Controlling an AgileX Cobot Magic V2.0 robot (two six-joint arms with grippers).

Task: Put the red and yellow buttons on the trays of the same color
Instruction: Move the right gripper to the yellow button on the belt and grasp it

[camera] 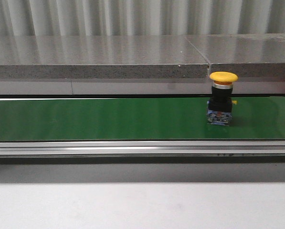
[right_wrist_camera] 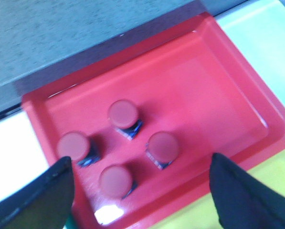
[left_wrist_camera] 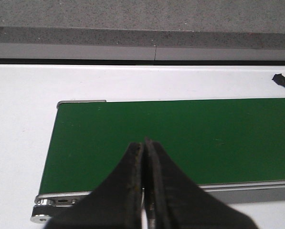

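The yellow button (camera: pixel 223 98) stands upright on the green belt (camera: pixel 109 119), awaiting pickup, while the left gripper (left_wrist_camera: pixel 144 148) is clenched empty and the right gripper (right_wrist_camera: pixel 140 179) hangs released above the red tray (right_wrist_camera: pixel 218 95) with four red buttons (right_wrist_camera: pixel 124 113).

Front view: even, moderate light, sharp; soft sheen on stone ledge (camera: pixel 132 52) above green belt (camera: pixel 99 119); bright streak along metal rail below belt. Left wrist view: crisp, white table (left_wrist_camera: pixel 18 124) near overexposed. Right wrist view: motion-blurred, soft focus; red tray (right_wrist_camera: pixel 218 90) oversaturated, small white glare patch on tray's near rim.
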